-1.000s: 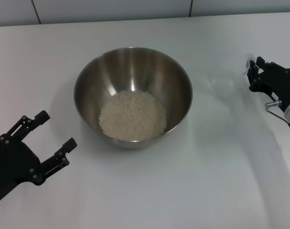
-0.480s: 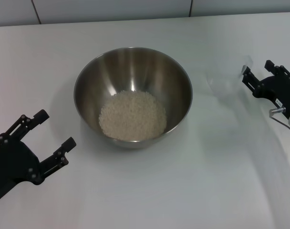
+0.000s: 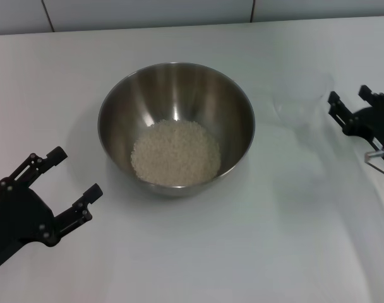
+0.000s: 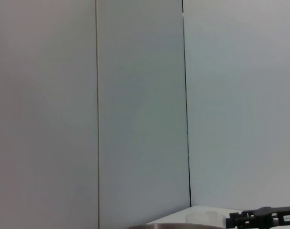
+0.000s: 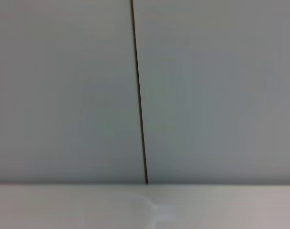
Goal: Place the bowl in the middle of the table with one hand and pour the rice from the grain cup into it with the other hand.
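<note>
Right gripper (image 3: 355,106) has backed off rightward toward the table (image 3: 274,240) edge since a second ago; nothing else moved. Bowl (image 3: 176,88) sits mid-table, rice (image 3: 175,153) piled in its bottom, so placing and pouring both look done. Grain cup (image 3: 304,107) stands on the table right of the bowl, apparently empty, just left of the right gripper, no contact. Right fingers apart, holding nothing. Left gripper (image 3: 71,177) parked near-left, spread wide, empty.
</note>
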